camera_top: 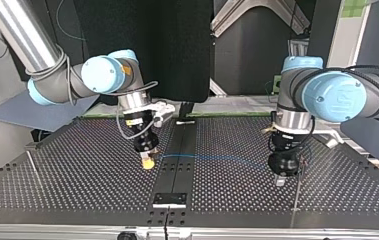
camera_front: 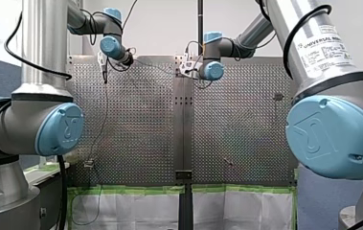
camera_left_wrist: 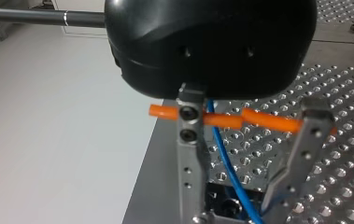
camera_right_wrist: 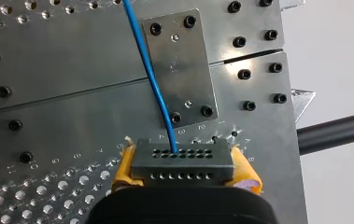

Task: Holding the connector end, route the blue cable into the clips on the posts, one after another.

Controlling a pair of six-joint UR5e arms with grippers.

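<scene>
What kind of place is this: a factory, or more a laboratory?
Probably a robotics laboratory or test cell. My left arm and my right arm reach over a perforated table, and a single blue cable runs between them.

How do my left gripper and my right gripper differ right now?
My right gripper has yellow pads; my left gripper is black with bare metal. My right gripper is shut on the dark connector at the blue cable's end; my left gripper has the cable passing through it further along. In the top view my right gripper is by the middle seam of the table, my left gripper further right. Both point down at the table.
</scene>
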